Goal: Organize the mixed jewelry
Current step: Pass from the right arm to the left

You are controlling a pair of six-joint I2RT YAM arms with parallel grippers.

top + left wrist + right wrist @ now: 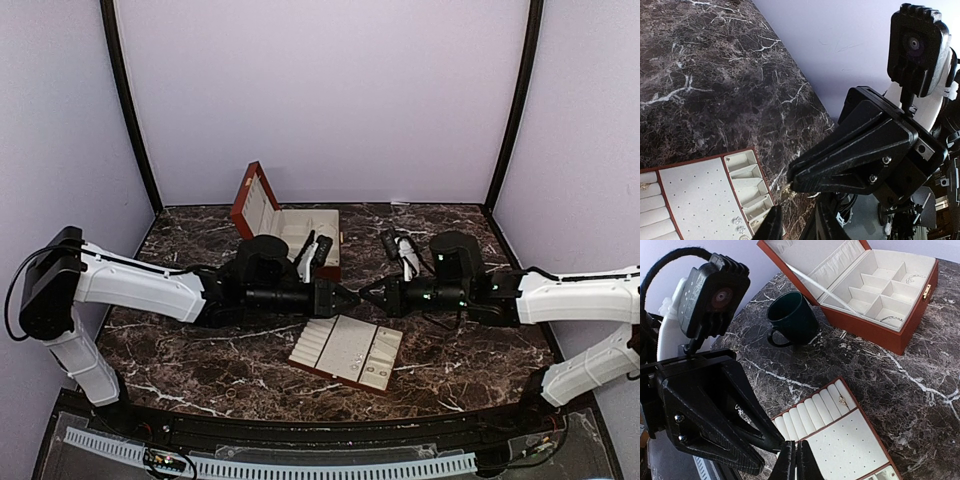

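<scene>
Nearest on the dark marble worktop (200, 365) lies the flat cream tray (340, 350). One ring (842, 401) sits in its padded rolls and a few studs (737, 220) rest on its dotted panel, so part of the jewelry is already placed here.

Just above the tray's far edge the two arms meet tip to tip. The right fingers (790, 462) are pressed flat together. A pale speck shows at their tip in the left wrist view, but it is too small to tell whether a piece is pinched there. The left fingers (771, 227) stand a little apart with nothing seen between them, their gap facing the right tip.

Beyond them a dark green cup (790, 317) stands upright just beside the open red-brown box (865, 331). The inside of the cup is too dark to tell whether any pieces lie in it. Two of the box's cream compartments hold thin chains (890, 319), and the others look bare.

The sorting looks partly done: chains in the box, a ring and studs on the tray. No loose pieces show on the worktop, so what is left is probably whatever sits at the fingertips or in the cup.
</scene>
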